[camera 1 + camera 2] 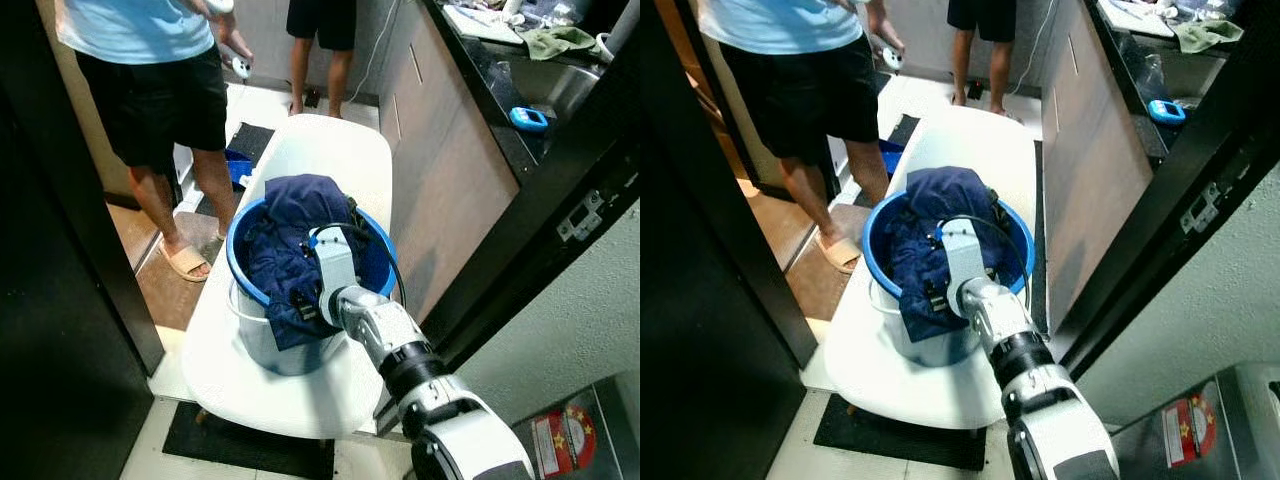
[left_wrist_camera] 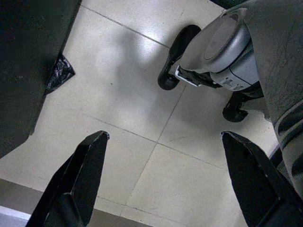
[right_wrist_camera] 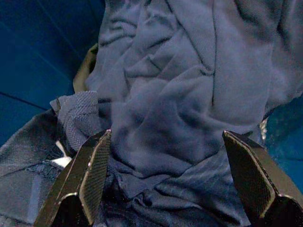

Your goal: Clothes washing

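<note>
A heap of navy clothes [image 1: 295, 215] fills a blue basin [image 1: 240, 228], and some cloth hangs over its front rim. The basin sits on a pale bucket [image 1: 262, 345] on a white rounded top [image 1: 330, 150]. My right arm [image 1: 385, 335] reaches into the basin from the front. In the right wrist view, my right gripper [image 3: 165, 134] is open just above the folded navy fabric [image 3: 189, 71], holding nothing. My left gripper [image 2: 164, 135] hangs open over the tiled floor, close to my own foot [image 2: 222, 52].
A person in a light blue shirt and black shorts [image 1: 160, 90] stands at the left of the white top. A second person's legs [image 1: 320, 50] are beyond it. A dark counter with a sink [image 1: 520, 75] runs along the right, and a dark door frame [image 1: 60, 260] stands at the left.
</note>
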Tool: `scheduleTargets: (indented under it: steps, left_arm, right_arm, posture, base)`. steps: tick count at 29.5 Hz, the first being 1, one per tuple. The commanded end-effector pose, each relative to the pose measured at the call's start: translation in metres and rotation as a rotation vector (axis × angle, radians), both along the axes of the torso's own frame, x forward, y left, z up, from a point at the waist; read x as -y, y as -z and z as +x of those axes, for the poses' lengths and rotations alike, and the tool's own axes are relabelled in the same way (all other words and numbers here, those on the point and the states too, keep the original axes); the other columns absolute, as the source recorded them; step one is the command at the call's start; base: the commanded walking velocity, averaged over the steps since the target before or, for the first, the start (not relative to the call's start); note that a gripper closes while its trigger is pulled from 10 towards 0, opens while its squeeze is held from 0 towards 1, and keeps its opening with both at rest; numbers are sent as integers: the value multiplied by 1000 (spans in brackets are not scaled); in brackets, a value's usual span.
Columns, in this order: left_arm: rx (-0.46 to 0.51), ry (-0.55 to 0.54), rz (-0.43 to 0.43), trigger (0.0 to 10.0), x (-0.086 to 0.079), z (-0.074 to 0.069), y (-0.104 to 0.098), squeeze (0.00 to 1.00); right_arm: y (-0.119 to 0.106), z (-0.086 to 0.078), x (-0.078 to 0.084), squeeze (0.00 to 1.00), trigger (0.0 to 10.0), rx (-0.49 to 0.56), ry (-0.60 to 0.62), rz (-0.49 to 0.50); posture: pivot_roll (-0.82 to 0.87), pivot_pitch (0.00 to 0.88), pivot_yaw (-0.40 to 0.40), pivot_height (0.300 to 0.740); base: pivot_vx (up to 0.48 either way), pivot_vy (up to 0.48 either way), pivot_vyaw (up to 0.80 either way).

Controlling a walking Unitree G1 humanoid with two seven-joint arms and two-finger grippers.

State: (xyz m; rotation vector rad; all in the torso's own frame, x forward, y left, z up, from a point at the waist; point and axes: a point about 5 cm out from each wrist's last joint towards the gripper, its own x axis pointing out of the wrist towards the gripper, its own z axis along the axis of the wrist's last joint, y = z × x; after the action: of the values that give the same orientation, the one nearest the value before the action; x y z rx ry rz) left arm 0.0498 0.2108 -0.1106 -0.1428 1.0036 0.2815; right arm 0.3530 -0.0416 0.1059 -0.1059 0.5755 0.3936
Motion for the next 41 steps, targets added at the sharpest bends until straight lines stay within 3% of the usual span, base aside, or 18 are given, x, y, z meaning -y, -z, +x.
scheduleTargets:
  steps: [1,4,6,7,9,11,15,19,31,37,41]
  left_arm:
    - [-19,52,-54,10000,17,-7,3,0]
    - [-20,56,-55,10000,19,-8,4,0]
    - [-21,58,-60,10000,22,-12,4,0]
    - [-21,58,-60,10000,22,-12,4,0]
    - [-23,59,-65,10000,25,-14,4,0]
    - [-23,59,-65,10000,25,-14,4,0]
    - [-18,53,-68,10000,27,-13,4,0]
    - [-12,50,-66,10000,26,-11,4,0]
    - [-6,57,-61,10000,24,-8,3,0]
    - [-5,64,-64,10000,26,-7,3,0]
    - [-1,69,-65,10000,27,-7,3,0]
  right_arm:
    - [37,-22,2,0,10000,-180,7,-31]
    - [35,-25,-6,0,10000,-203,3,34]
    - [17,-27,-25,0,10000,-237,-12,246]
    - [17,-27,-25,0,10000,-237,-12,246]
    - [-6,-26,-42,0,10000,-232,-46,436]
    - [-6,-26,-42,0,10000,-232,-46,436]
    - [-55,-26,-62,0,10000,-148,-167,723]
    - [-67,-26,-65,0,10000,-117,-190,768]
    - [-78,-28,-73,0,10000,-33,-146,668]
    - [-74,-21,-68,0,10000,4,-90,605]
    - [-70,-10,-55,0,10000,53,-27,526]
  posture:
    - [106,224,-178,740]
    - [105,231,-181,740]
    - [108,236,-187,740]
    - [108,236,-187,740]
    - [113,235,-191,740]
    - [113,235,-191,740]
    - [133,219,-192,740]
    - [141,210,-188,740]
    - [142,217,-183,740]
    - [142,217,-183,740]
    - [145,228,-183,740]
  base:
    - [0,0,0]
    - [0,0,0]
    - [0,0,0]
    - [0,0,0]
    - [0,0,0]
    - [0,0,0]
    - [0,0,0]
    - [0,0,0]
    - [0,0,0]
    - [0,0,0]
    - [0,0,0]
